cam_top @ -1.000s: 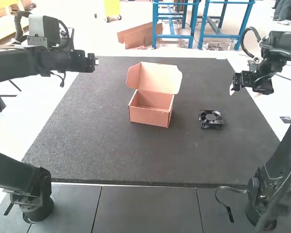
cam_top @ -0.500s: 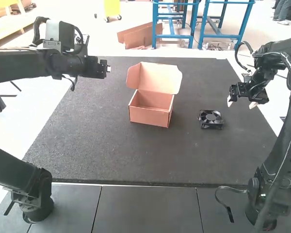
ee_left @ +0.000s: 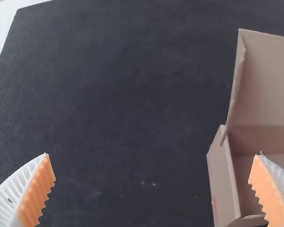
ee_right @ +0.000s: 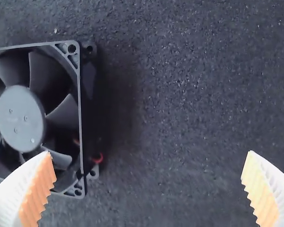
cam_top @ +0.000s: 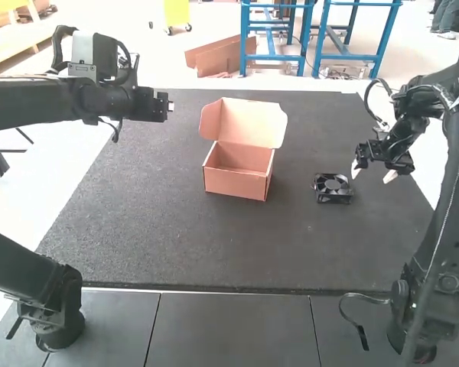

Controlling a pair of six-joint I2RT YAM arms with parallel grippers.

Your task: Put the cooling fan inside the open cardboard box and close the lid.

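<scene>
High view: the open box is set in the middle of the black mat, and the fan lies flat to its right, apart. The right end effector is held released just beside the fan.
Left wrist view: the left end effector is spread wide beside the box.
Right wrist view: the fan is seen near one finger.

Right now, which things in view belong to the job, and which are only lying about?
For the job: cooling fan, open cardboard box, right end effector, left end effector.
Only lying about: black mat under them.
</scene>
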